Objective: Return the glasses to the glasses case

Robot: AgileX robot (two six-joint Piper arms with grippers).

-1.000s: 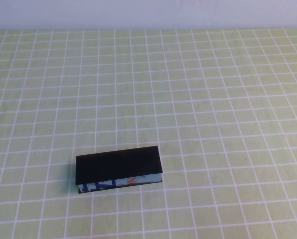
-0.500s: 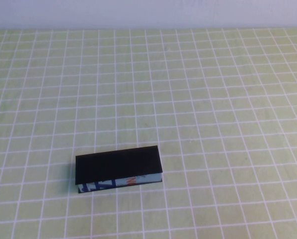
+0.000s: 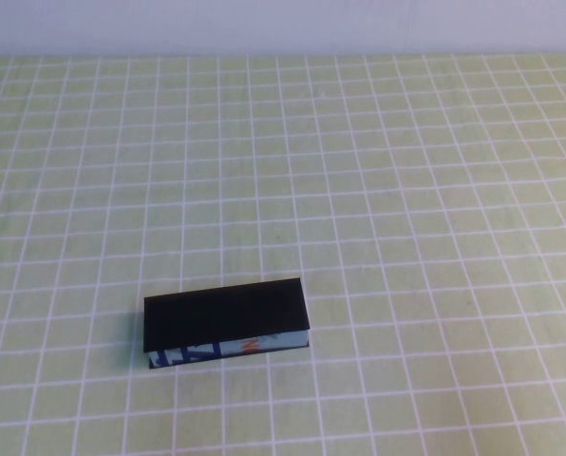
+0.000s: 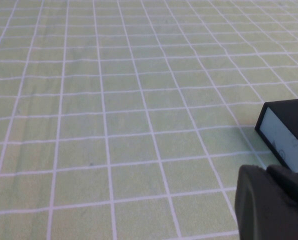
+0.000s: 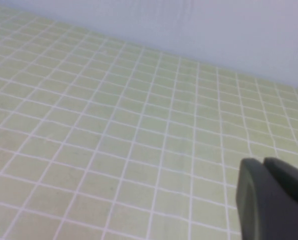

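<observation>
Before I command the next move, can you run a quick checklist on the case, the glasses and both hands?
1. Glasses case located: ok, it lies flat on the near left part of the table.
2. Case lid: closed, so not ok if anything must still go in.
3. Glasses: cannot tell; none show in any view, and they may be inside the closed case.
4. Left hand: ok, shut and empty, near the case's short end but not touching it.
5. Right hand: ok, shut and empty, above bare table with the case out of its view.
</observation>
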